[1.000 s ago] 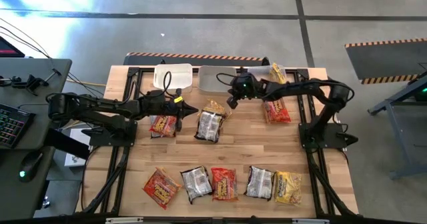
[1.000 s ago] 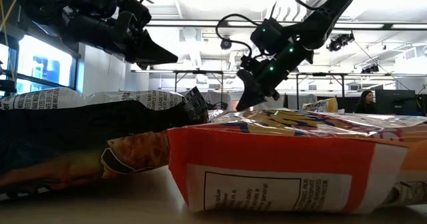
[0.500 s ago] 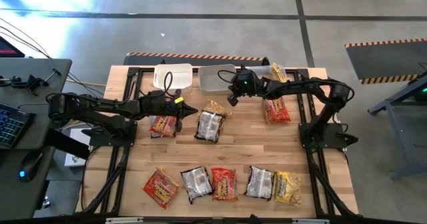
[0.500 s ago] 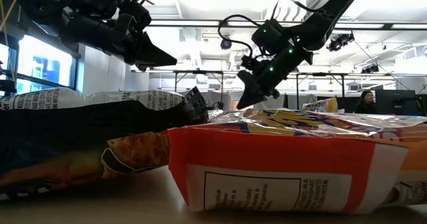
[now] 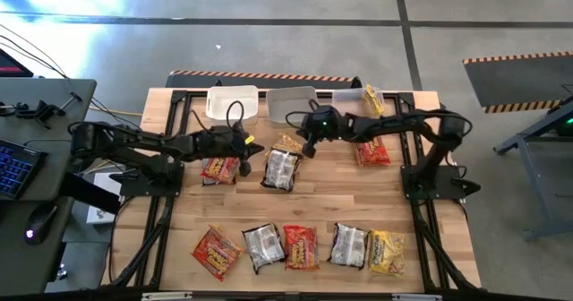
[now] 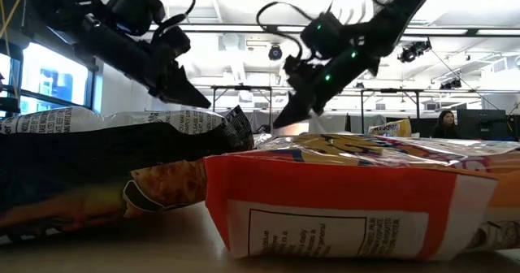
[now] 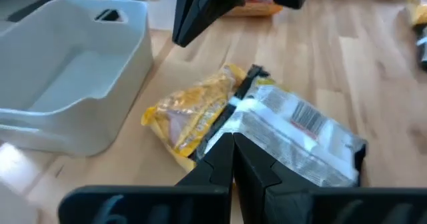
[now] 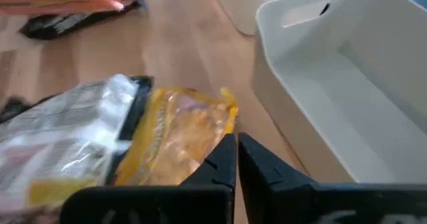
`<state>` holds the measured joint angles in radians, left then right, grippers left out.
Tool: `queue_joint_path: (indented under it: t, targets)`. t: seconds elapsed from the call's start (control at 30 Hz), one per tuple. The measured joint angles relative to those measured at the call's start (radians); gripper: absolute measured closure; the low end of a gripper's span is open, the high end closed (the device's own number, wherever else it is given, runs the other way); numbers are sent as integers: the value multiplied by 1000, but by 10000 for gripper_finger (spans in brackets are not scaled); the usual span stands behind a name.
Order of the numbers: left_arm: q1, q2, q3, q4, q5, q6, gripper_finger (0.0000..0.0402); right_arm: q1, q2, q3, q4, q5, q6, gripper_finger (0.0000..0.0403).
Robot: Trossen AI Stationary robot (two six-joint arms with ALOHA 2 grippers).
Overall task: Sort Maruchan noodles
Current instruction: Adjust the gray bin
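Note:
A yellow noodle packet (image 5: 289,145) lies flat mid-table, its edge against a silver-and-dark packet (image 5: 282,168). My left gripper (image 5: 261,150) is shut and points right at the silver packet (image 7: 293,137), just left of it and raised in the low view (image 6: 207,102). My right gripper (image 5: 307,146) is shut and slants down at the yellow packet (image 8: 180,127) from its right; whether it touches cannot be told. A red packet (image 5: 219,168) lies under my left arm.
Three pale bins stand along the far edge (image 5: 233,102) (image 5: 291,105) (image 5: 356,97), the right one holding a yellow packet (image 5: 372,97). A red packet (image 5: 372,149) lies to the right. Several packets line the near edge, from red (image 5: 215,250) to yellow (image 5: 387,251).
My right gripper has moved left and down from near the middle bin toward the yellow packet, tipping slightly upward. My left gripper has moved down and tipped its fingers down. No packet has moved.

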<state>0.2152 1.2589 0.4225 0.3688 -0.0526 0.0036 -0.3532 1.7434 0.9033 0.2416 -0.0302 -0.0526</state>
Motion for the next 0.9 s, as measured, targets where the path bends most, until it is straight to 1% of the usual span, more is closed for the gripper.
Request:
queue_joint_path:
  t: [0.13,0.23,0.33,0.43,0.53,0.7,0.9]
  targets:
    - [-27,3,0,-6,-82,-3,401,-7,90,78,-8,4,15,403]
    - [-44,2,0,-10,-92,-3,401,-7,166,170,-61,11,24,403]
    - [-57,2,0,-14,-93,-3,401,-5,233,264,-152,71,27,403]
    - [-73,2,0,-20,-120,-3,401,-6,274,322,-201,133,55,403]
    - [-84,2,0,-36,-145,-3,401,-10,275,333,-187,141,92,403]
    - [-93,2,0,-62,-154,-3,401,-26,274,334,-164,169,143,403]
    - [-108,2,0,-70,-167,-3,401,-27,265,333,-123,139,114,403]
